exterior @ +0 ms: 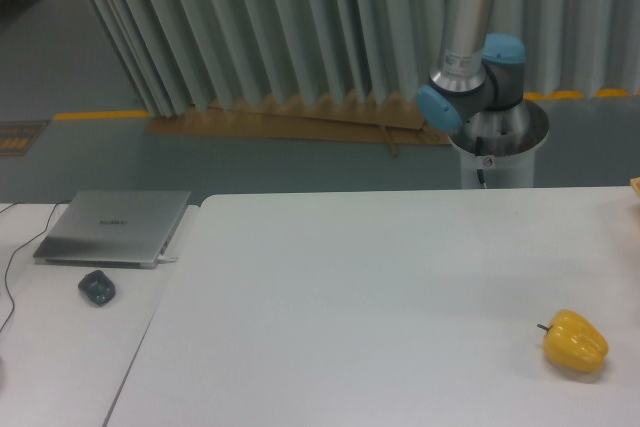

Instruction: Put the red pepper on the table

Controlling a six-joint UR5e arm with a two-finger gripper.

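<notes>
One yellow pepper (575, 342) on table (380, 297), pincer out of view, state unknowable.

The table (350, 287) lies open across its middle; only a yellow pepper (576, 341) sits at four o'clock. At nine o'clock, a laptop (115, 227) and mouse (97, 288) occupy the side desk (50, 357).

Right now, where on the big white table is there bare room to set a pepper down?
The table is bare from its left edge, beside the desk with the laptop and mouse, across to the yellow pepper near the right front. Only that corner is taken. No red pepper or gripper is in view.
</notes>
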